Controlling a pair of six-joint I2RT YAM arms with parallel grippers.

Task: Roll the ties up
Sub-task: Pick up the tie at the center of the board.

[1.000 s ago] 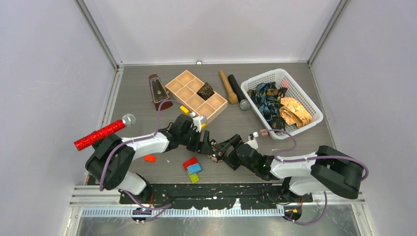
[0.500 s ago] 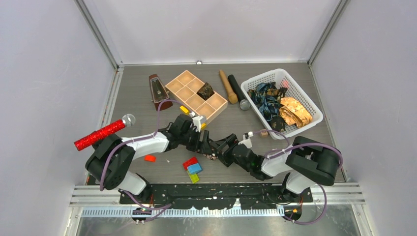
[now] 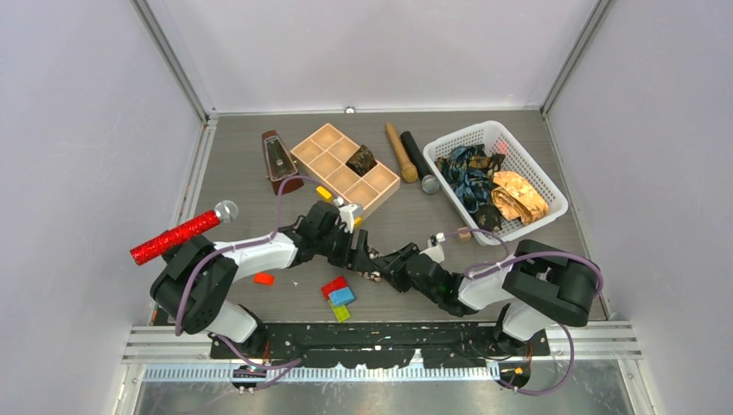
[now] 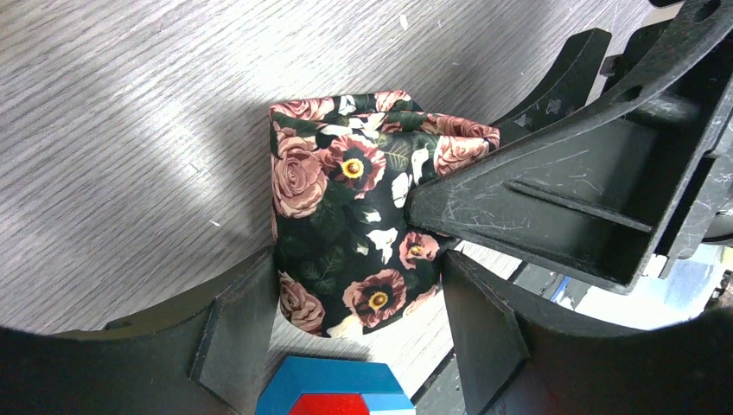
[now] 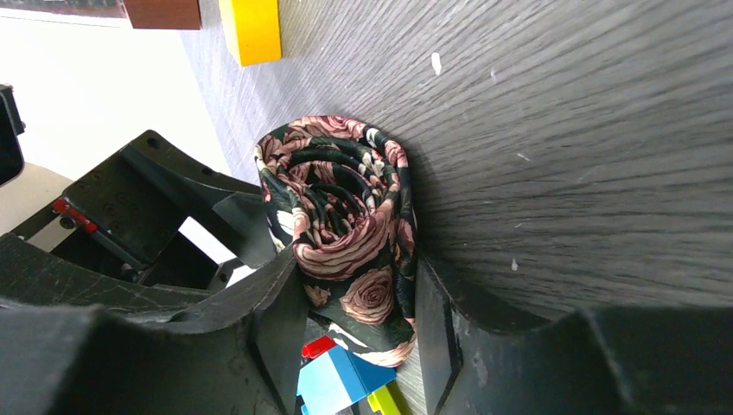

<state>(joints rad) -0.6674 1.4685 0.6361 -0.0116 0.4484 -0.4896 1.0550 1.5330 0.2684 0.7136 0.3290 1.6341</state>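
Observation:
A rolled tie (image 4: pixel 350 225), black with pink roses, stands on end on the grey table (image 3: pixel 415 216) between both grippers. My left gripper (image 4: pixel 356 290) is part open around the roll, a finger on each side. My right gripper (image 5: pixel 356 277) comes in from the opposite side and is shut on the same tie (image 5: pixel 350 225), its spiral end facing the camera. In the top view the left gripper (image 3: pixel 358 252) and right gripper (image 3: pixel 385 269) meet at the table's middle. More ties lie in the white basket (image 3: pixel 532 163): dark blue-teal (image 3: pixel 467 173) and golden-orange (image 3: pixel 519 197). A dark brown rolled one (image 3: pixel 361 159) sits in the wooden tray (image 3: pixel 333 143).
Blue, red and green blocks (image 3: pixel 339 296) lie just in front of the grippers, and an orange block (image 3: pixel 264 278) lies to the left. A red glittery microphone (image 3: pixel 177 235) lies at the left. A metronome (image 3: pixel 277 160), a wooden pestle (image 3: pixel 400 151) and a black microphone (image 3: pixel 417 162) are at the back.
My right arm has slid left toward the roll and its jaws have closed in on it. The left gripper has kept its place.

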